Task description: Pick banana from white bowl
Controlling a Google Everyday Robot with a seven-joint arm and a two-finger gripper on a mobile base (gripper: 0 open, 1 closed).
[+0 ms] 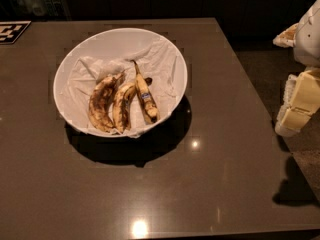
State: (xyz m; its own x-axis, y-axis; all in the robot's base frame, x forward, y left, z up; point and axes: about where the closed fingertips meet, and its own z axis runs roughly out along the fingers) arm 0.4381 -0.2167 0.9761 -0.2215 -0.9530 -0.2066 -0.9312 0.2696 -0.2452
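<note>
The banana (pixel 145 97) is slim and yellow with a small blue sticker at mid-length. It lies in the right part of the white bowl (pixel 120 34), with its stem pointing to the back. The bowl is lined with crumpled white paper and stands on the dark table. My gripper (pixel 299 104), white and pale yellow, is at the right edge of the camera view. It hangs beyond the table's right edge, far to the right of the bowl and apart from it.
Two broader, brown-blotched bananas (pixel 102 101) (pixel 122 106) lie to the left of the stickered one, the nearer one almost touching it. The dark table (pixel 200 174) has its right edge near my arm. A black-and-white marker (pixel 12 31) sits at the back left corner.
</note>
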